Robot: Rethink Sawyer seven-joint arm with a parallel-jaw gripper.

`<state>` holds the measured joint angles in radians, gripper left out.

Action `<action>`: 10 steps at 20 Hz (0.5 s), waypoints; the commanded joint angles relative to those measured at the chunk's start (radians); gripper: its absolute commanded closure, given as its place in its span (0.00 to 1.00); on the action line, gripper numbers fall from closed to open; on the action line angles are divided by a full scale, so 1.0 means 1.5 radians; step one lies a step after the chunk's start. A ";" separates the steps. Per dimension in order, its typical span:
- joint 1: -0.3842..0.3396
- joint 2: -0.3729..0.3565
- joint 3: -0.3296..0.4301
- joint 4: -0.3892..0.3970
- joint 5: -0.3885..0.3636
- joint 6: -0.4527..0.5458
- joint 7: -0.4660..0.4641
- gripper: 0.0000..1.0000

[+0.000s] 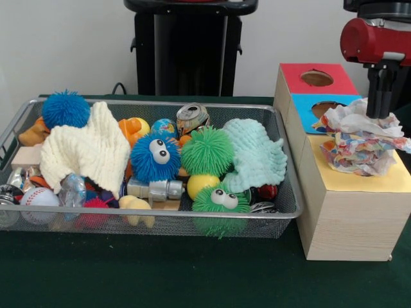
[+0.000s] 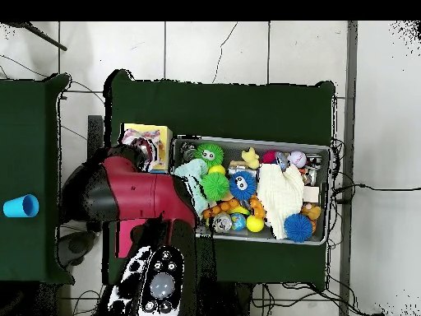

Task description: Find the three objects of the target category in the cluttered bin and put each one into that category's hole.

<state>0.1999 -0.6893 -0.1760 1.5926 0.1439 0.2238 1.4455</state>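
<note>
My gripper (image 1: 380,114) hangs over the yellow end of the wooden sorting box (image 1: 347,218), shut on a crumpled multicoloured paper (image 1: 359,151) that rests on the yellow top and hides its hole. The red section's hole (image 1: 316,78) is open, and the blue section's hole (image 1: 324,108) is partly covered by the paper. From overhead, the paper (image 2: 149,148) shows on the yellow top beside the red arm (image 2: 136,193), which hides the gripper. The wire mesh bin (image 1: 282,192) holds the clutter.
In the bin lie a cream knitted cloth (image 1: 87,151), a mint cloth (image 1: 257,154), blue (image 1: 154,157) and green (image 1: 207,151) fuzzy balls, a crushed can (image 1: 192,117), a baseball (image 1: 38,196) and a yellow ball (image 1: 200,185). A blue cup (image 2: 18,206) stands on the side table.
</note>
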 commanded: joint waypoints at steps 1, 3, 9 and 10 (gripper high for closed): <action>-0.032 0.030 0.052 0.052 -0.038 -0.031 0.096 1.00; -0.035 0.031 0.055 0.053 -0.041 -0.033 0.092 1.00; -0.039 0.031 0.052 0.050 -0.048 -0.023 0.080 1.00; -0.040 0.032 0.051 0.051 -0.051 -0.026 0.080 1.00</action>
<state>0.1700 -0.6838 -0.1737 1.5928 0.1439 0.2104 1.4455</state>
